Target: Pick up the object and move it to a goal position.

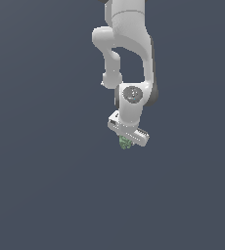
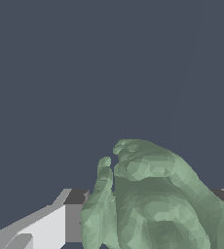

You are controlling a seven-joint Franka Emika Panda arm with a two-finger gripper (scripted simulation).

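The white arm's hand (image 1: 126,142) is clamping its fingers (image 2: 41,228) on the pale-green knobbly object (image 1: 124,143), which is sitting between them and bulging out just past the fingertips against plain grey-blue.

text: none readable | labels: none | numbers: none | signs: none

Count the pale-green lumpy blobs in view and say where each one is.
1. The single pale-green blob sits at the tip of the white pincer, filling the wrist view between the fingers. No others show, though the pincer may hide something.
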